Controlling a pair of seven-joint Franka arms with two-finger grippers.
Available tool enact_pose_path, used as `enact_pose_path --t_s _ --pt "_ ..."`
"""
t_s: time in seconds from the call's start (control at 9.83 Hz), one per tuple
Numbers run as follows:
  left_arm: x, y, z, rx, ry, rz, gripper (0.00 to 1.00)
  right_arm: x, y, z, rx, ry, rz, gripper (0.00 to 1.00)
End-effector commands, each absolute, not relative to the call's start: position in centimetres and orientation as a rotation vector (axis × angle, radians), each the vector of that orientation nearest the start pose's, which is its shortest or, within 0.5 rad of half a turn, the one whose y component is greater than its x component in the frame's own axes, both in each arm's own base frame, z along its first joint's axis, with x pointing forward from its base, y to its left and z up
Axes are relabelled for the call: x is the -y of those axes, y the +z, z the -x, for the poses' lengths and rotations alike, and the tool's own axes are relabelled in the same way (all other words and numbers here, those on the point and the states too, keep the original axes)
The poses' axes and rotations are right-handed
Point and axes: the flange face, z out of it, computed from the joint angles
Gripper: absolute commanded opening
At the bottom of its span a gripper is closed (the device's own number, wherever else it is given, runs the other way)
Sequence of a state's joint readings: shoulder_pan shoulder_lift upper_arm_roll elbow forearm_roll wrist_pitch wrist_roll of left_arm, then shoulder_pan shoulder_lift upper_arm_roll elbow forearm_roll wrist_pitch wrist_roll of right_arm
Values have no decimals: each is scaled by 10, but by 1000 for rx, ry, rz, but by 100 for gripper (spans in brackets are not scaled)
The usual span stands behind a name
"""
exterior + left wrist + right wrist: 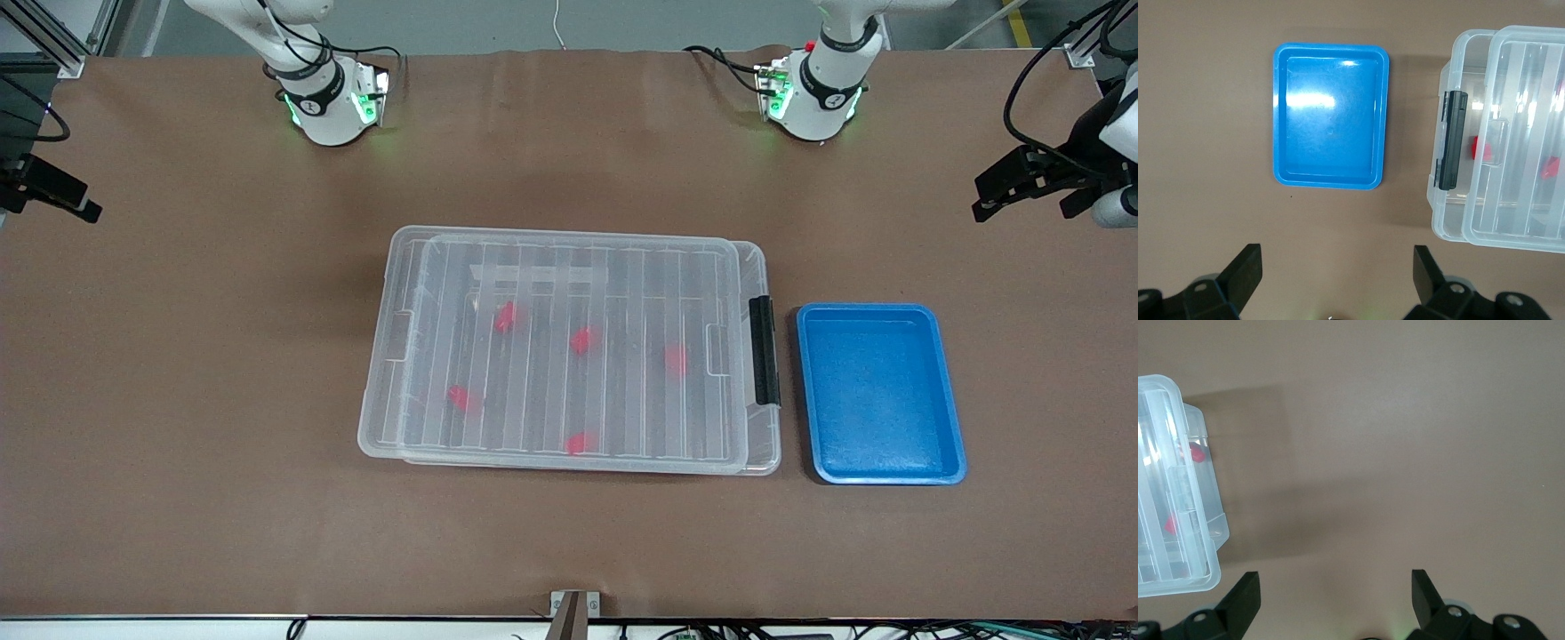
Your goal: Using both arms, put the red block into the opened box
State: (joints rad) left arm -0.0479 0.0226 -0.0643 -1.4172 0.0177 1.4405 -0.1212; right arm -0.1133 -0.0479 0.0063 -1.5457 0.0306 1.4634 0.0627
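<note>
The box (569, 351) is a large clear bin in the middle of the table. Its ribbed lid (578, 267) lies on top, slightly offset. The black clip handle (764, 349) faces the left arm's end. Several red blocks (582, 340) show through the lid, inside the box. My left gripper (981, 197) hangs open and empty over bare table at the left arm's end. From there the left wrist view takes in the gripper (1338, 267), the box (1511, 133) and a red block (1476, 148). My right gripper (62, 191) hangs open and empty (1336, 590) over the right arm's end, with a box corner (1171, 487) in view.
A blue tray (951, 400) with nothing in it sits beside the box on the clip side, toward the left arm's end; it also shows in the left wrist view (1281, 120). The two arm bases stand along the table's edge farthest from the front camera. Brown tabletop surrounds both containers.
</note>
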Motion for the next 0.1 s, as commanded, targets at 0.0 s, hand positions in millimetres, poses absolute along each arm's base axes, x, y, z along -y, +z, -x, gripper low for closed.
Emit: enact_pose_path --t_s 0.0 --pt "61 659 -546 14 53 3118 100 53 658 -523 -242 52 3115 100"
